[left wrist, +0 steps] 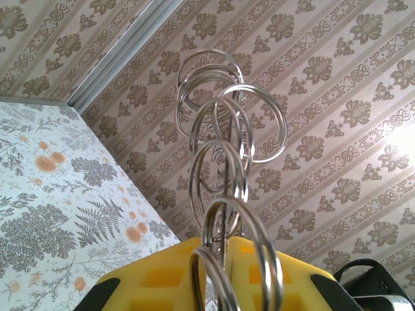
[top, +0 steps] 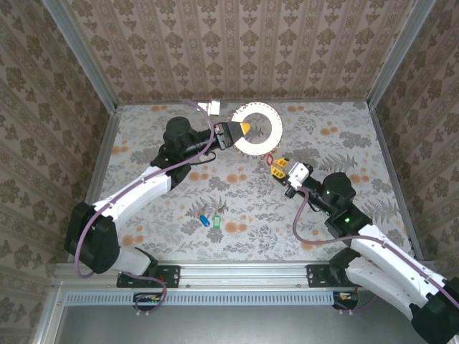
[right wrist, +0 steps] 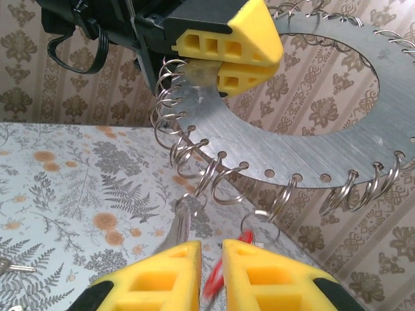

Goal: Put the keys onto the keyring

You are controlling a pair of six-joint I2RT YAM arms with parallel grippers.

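**A:** Where is the keyring, and why up there?

**B:** The keyring (top: 274, 129) is at the upper centre of the top view, lifted off the surface (top: 323, 215). It is a flat metal band with small split rings (right wrist: 224, 188) through holes along its rim. My left tool (top: 244, 129) is clamped on its left edge. I judge that this grip is there to steady the band and let the split rings dangle free, where my other arm can reach them.

**A:** And the right side?

**B:** My right tool (right wrist: 211, 259) sits just below the band's lower rim, at the bottom of its own wrist view. Its fingers are nearly together, with the red key (right wrist: 213, 288) at the narrow gap. The key is blurred there, so I cannot say how firm the hold is, or whether there is one at all.

**A:** Why so close under the rim?

**B:** Probably because the key hangs there from one dangling split ring. Those rings are thin and crowded, so the approach needs fine aim. A slip could drop the key or snag a neighbouring ring.

**A:** Other keys?

**B:** A blue key (top: 204, 221) and a green key (top: 219, 221) lie side by side on the surface, lower centre of the top view and well apart from the keyring. They are not yet on it.
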